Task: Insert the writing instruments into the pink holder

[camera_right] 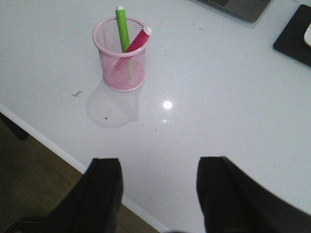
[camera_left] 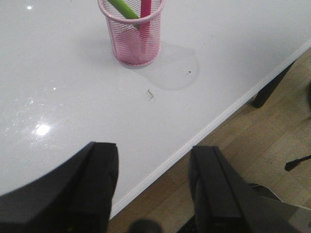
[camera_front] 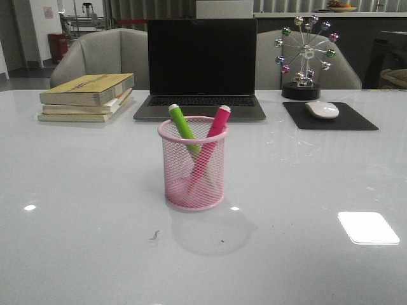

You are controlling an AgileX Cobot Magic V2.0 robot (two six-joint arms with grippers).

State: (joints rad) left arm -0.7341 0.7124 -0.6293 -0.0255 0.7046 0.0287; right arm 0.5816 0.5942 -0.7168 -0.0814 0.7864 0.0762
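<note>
The pink holder [camera_front: 191, 164] stands upright near the middle of the white worktop [camera_front: 76, 190], in front of the laptop [camera_front: 202, 67], and both writing instruments are already in it: the lime green marker [camera_front: 184, 124] and the magenta marker [camera_front: 216, 124] lean across each other, whitish ends poking above the rim. The task looks done. The left hand [camera_left: 153, 187] and the right hand [camera_right: 159, 191] are both spread wide with nothing between the fingers, hanging over the near edge of the worktop, well apart from the cup. The markers are probably light, stiff plastic with smooth barrels that could slip, so the exposed upper barrel just below the cap is the place to pinch one. The wire-mesh cup likely weighs little and may tip or slide on the glossy surface if a marker is dragged sideways; its rolled rim is the firmest hold.
</note>
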